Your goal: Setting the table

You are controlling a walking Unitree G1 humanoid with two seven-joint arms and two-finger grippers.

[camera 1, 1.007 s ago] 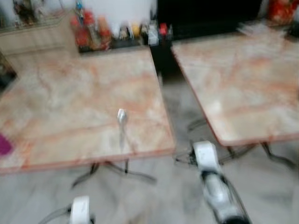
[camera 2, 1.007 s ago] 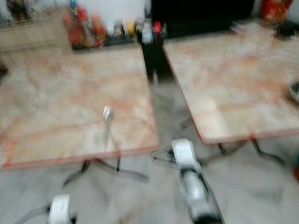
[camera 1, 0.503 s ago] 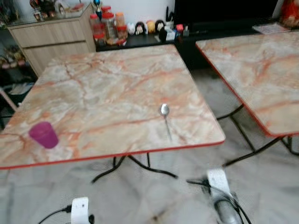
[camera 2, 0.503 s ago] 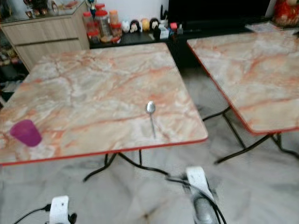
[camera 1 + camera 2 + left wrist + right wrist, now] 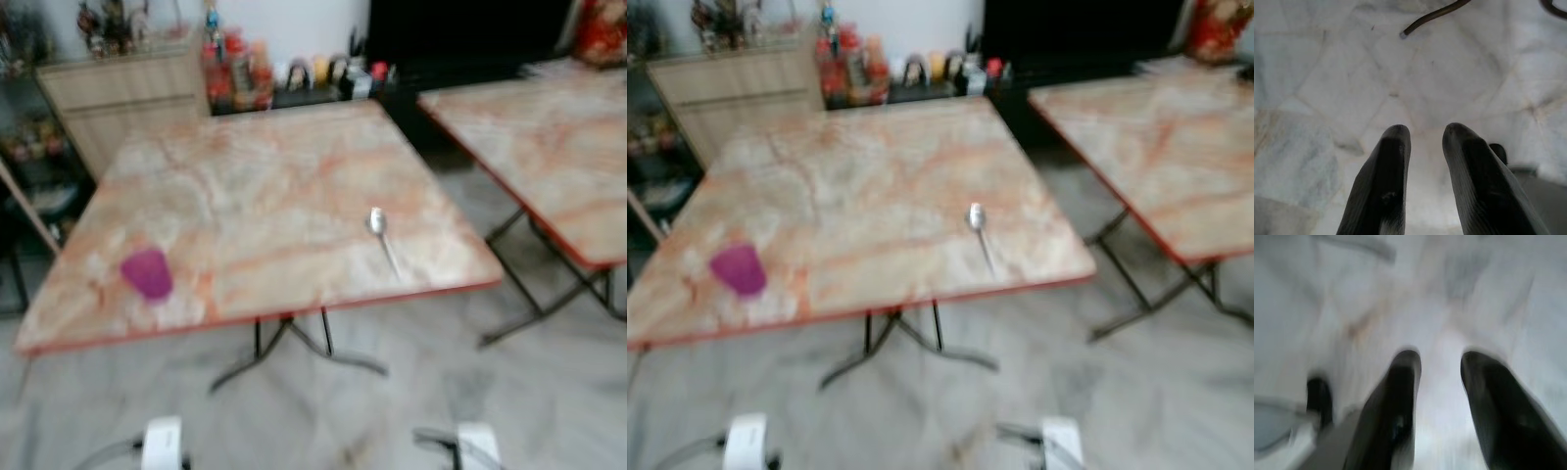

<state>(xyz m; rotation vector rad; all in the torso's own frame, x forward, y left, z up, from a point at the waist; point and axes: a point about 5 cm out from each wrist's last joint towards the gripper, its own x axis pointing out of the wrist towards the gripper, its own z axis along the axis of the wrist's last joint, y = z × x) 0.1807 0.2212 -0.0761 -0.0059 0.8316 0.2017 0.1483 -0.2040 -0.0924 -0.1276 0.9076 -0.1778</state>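
A marble-patterned table with a red edge stands ahead of me. A purple cup sits near its front left corner. A metal spoon lies near the front right, handle toward me. Both arms hang low, their wrists at the bottom edge of the eye views. My left gripper points at the pale floor, fingers apart with nothing between them. My right gripper also hangs over the floor, open and empty, in a blurred view.
A second marble table stands to the right, with a floor gap between the two. A wooden cabinet and a low dark shelf with jars and bottles line the far wall. Black table legs spread under the near table.
The camera has swung left, so the cup came into view and the near table now sits centred. My right arm has dropped lower in the eye views.
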